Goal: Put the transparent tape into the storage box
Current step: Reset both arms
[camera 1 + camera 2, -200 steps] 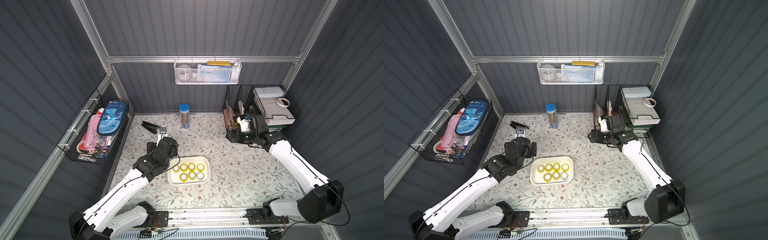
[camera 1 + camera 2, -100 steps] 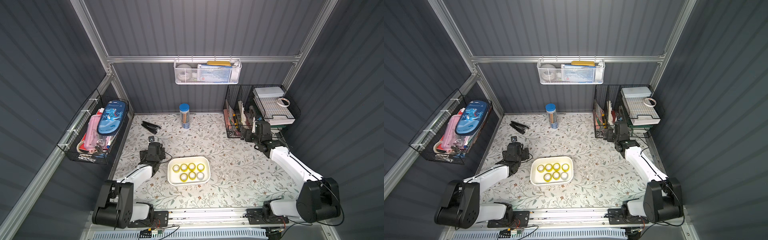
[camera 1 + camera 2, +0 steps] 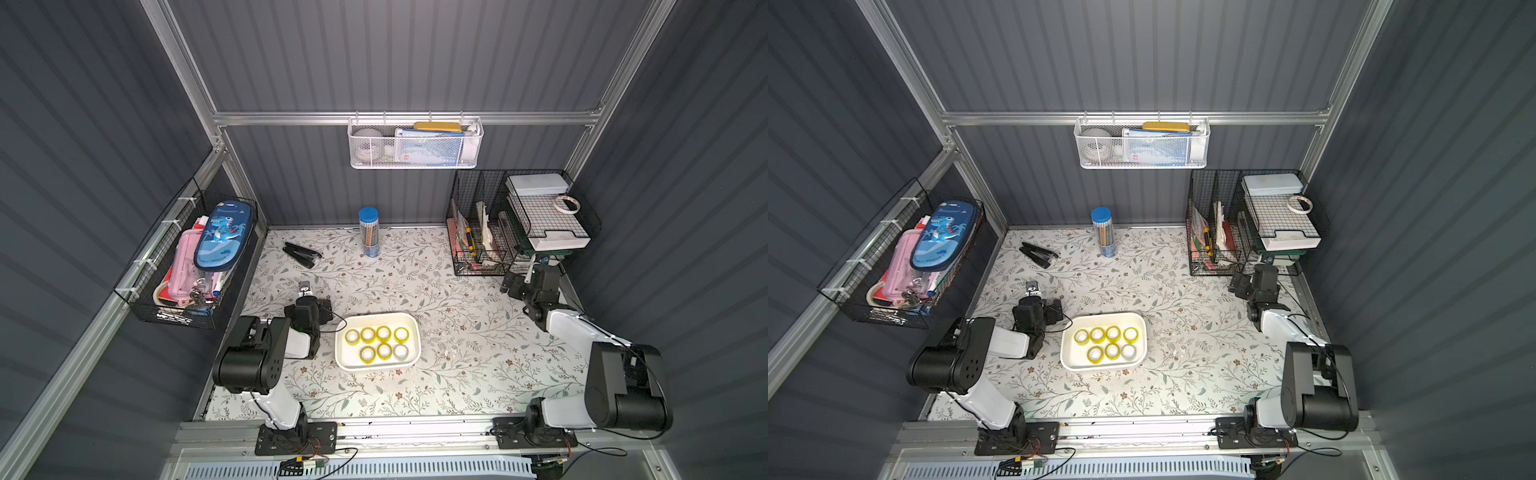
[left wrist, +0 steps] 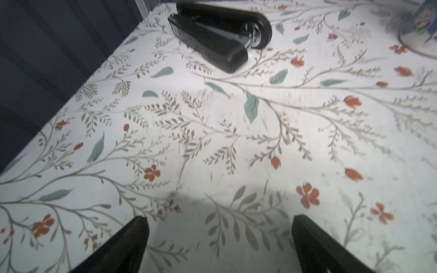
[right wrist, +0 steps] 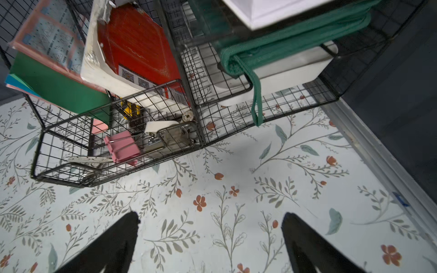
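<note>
Overhead, in both top views: storage box (image 3: 374, 321) on the floral tabletop (image 3: 457, 332), holding seven rolls of transparent tape (image 3: 383, 333), four in its far row and three in its near row. Just beside the box's left end, the left gripper (image 3: 305, 289), low over the cloth and aimed away toward a black stapler (image 3: 302, 254) lying behind and left of the box. Straight behind the box, an upright blue-capped pencil tube (image 3: 368, 232). Well apart from the box, behind and to its right, the right gripper (image 3: 532, 268), nosed up to a black wire rack (image 3: 478, 266). On the rack's top shelf, a pale tape ring (image 3: 567, 204), far from the box.

Next, left wrist: two dark fingers (image 4: 127, 245) spread wide, only patterned cloth between them, gripping nothing; stapler ahead, clear of both tips.

Lastly, right wrist: fingers (image 5: 113, 245) likewise spread wide over bare cloth, gripping nothing. Just ahead of the tips, not touching, the rack's front edge, with a pink binder clip (image 5: 121, 147) and a red-covered book (image 5: 139, 45) inside, and a green strap (image 5: 256, 99) hanging down.
</note>
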Robot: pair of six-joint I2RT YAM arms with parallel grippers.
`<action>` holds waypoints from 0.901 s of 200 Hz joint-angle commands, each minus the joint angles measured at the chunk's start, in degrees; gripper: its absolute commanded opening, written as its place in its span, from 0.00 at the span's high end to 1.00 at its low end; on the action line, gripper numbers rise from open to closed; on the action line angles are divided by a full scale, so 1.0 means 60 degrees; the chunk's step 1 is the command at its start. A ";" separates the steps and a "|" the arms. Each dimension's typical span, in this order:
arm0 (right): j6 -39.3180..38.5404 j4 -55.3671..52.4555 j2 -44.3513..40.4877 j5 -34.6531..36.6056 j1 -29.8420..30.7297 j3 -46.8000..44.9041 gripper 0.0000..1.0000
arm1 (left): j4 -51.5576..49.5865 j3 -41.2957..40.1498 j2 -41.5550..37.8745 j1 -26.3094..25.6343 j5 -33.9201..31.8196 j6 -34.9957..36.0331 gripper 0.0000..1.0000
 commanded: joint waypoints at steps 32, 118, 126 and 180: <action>-0.0382 0.5181 0.0448 -0.1120 -0.0067 -0.2295 0.01 | 0.0091 0.0630 0.0063 0.0051 0.0263 0.0264 0.01; -0.0955 0.6455 0.1416 -0.1002 0.0461 -0.2482 0.01 | 0.0041 0.0646 0.0036 0.0037 0.0243 0.0266 0.01; -0.0986 0.6123 0.1304 -0.1036 0.0458 -0.2419 0.01 | 0.0041 0.0642 0.0038 0.0037 0.0243 0.0274 0.01; -0.1000 0.5808 0.1209 -0.1037 0.0458 -0.2317 0.01 | 0.0025 0.0666 0.0051 -0.0008 0.0192 0.0290 0.00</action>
